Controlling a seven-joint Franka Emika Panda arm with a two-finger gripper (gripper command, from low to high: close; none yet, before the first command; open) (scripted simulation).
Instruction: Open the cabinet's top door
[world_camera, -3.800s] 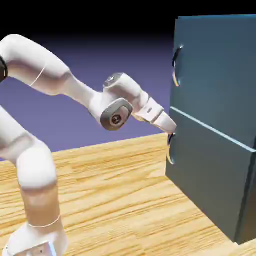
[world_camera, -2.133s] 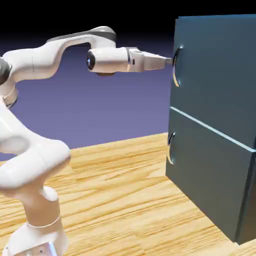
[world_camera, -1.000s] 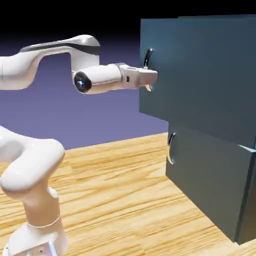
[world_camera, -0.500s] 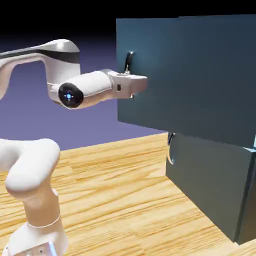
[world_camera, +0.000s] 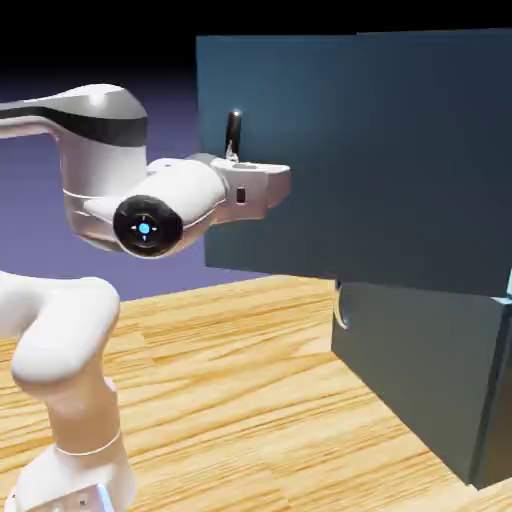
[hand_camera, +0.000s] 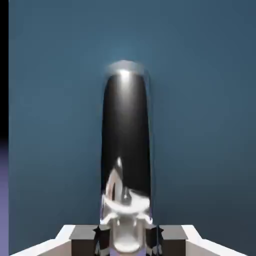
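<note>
White rounded arm (world_camera: 90, 210), dark grey band, blue-lit joint cap.

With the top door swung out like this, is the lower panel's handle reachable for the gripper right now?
Probably not as things stand: the gripper is shut on the top door's handle, and the open top door overhangs the lower handle, which shows only partly beneath its edge.
</note>
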